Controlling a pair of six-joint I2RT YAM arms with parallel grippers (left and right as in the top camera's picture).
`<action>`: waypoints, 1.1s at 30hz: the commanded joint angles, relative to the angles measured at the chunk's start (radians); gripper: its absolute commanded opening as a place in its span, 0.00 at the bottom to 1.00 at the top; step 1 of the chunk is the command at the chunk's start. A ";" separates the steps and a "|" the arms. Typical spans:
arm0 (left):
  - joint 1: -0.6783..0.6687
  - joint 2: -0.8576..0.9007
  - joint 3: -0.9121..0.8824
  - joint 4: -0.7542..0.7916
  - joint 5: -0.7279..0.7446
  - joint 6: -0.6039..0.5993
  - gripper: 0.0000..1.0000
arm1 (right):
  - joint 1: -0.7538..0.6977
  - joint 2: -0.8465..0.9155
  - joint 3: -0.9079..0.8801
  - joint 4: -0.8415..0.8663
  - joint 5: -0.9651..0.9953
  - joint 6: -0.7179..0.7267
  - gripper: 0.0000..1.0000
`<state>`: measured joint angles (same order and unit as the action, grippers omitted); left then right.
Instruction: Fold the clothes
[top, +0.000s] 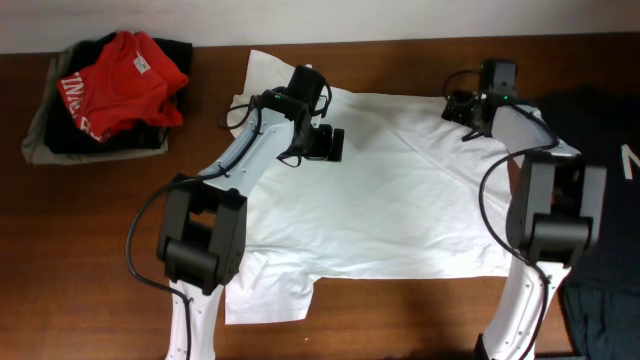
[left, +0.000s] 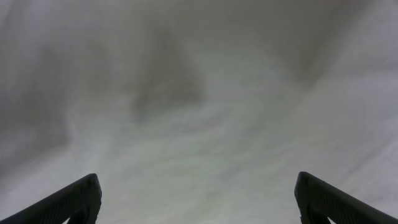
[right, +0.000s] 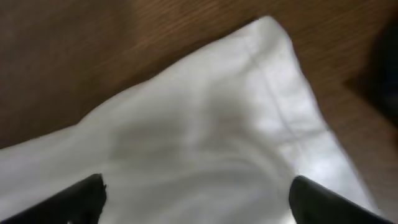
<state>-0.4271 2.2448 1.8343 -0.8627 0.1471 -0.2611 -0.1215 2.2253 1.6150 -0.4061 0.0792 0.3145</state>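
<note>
– Overhead view first: how are the jaws?
– Left gripper (left: 196, 190) and right gripper (right: 196, 193) are both spread wide, grasping nothing, over the white T-shirt (top: 400, 190) at table centre.
– Progress?
– It lies spread out and wrinkled. I'd judge every fold remains.
– Surroundings?
– Brown wooden table (top: 400, 320), red garment (top: 125, 75) at ten o'clock, black T-shirt (top: 610, 150) at three, pale wall (top: 400, 15) at twelve.

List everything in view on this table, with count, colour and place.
T-shirt: one, white, spread across the table's middle.
red garment: one, red with white lettering, on top of the dark pile.
dark pile: one, black and grey, far left corner.
black garment: one, black with a white mark, right edge.
table: one, brown wood.
left arm: one, white and black, over the shirt's left side.
right arm: one, white and black, right side.
left hand: one, black, open above the shirt.
right hand: one, black, open over a shirt corner.
</note>
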 joint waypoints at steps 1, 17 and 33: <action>-0.002 0.014 -0.003 0.002 0.011 0.009 0.99 | -0.003 -0.152 0.118 -0.090 0.021 0.008 0.99; 0.317 -0.101 0.049 -0.214 0.168 0.033 0.99 | -0.002 -0.377 0.220 -0.467 -0.383 0.008 0.99; 0.401 -0.100 -0.063 -0.238 0.257 0.176 0.99 | -0.003 -0.371 0.219 -0.597 -0.382 0.008 0.99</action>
<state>-0.0235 2.1742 1.8347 -1.0916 0.3679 -0.1215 -0.1219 1.8488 1.8381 -0.9997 -0.2905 0.3153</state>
